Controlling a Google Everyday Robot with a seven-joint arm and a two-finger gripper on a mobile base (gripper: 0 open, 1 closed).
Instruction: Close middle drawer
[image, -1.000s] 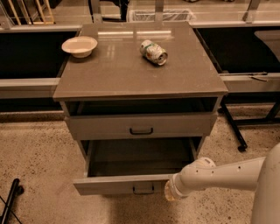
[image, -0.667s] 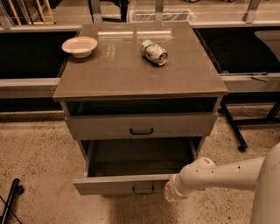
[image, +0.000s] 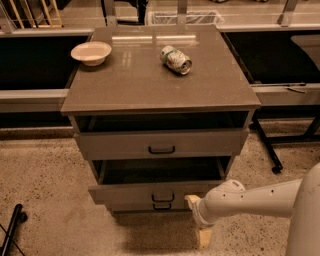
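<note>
Two cream fingers (image: 204, 239) of the gripper (image: 196, 222) stood spread wide, the upper one touching the right end of the middle drawer (image: 130, 193), which jutted partly open under the top drawer (image: 120, 145), with a bowl (image: 91, 52) and can (image: 176, 59) above.

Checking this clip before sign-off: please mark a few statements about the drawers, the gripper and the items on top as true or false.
1. The middle drawer is fully shut. False: it stands partly out, with its dark inside showing.
2. A can lies on its side on the cabinet top. True.
3. The gripper is low, by the right end of the middle drawer's front. True.
4. The bowl sits inside a drawer. False: it stands on the cabinet top, near the far left corner.
</note>
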